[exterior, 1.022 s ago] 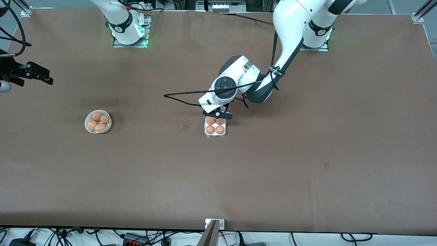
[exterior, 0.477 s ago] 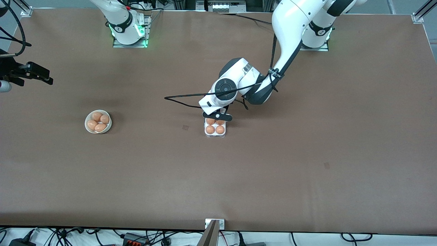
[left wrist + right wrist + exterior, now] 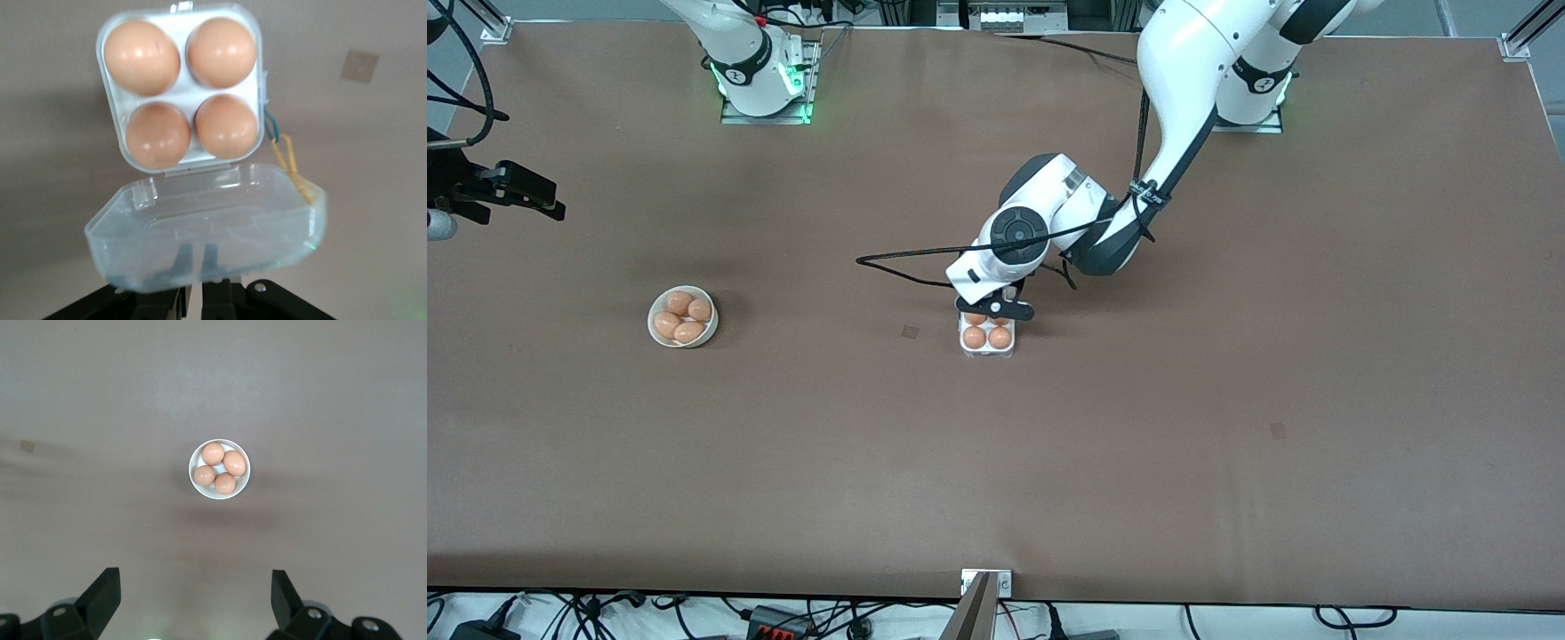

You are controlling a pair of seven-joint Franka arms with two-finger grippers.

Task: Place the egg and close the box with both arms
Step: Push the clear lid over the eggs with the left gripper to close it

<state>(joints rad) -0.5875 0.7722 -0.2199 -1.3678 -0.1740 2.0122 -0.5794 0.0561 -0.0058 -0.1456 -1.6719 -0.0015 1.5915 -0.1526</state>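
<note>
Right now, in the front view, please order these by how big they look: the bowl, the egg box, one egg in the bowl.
1. The bowl looks largest.
2. The egg box looks a little smaller, though the left gripper covers part of it.
3. One egg is clearly smallest.

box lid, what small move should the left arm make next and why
Probably swing the lid over onto the box: all four cells hold eggs, the lid is half raised, and the left pincer is pushing it from behind. The right pincer waits open, high above the bowl.

Orange-brown eggs [image 3: 177, 93] in a whitish box [image 3: 183, 100] with clear lid [image 3: 207, 233]; white bowl [image 3: 219, 468]; brown table [image 3: 1227, 400].
</note>
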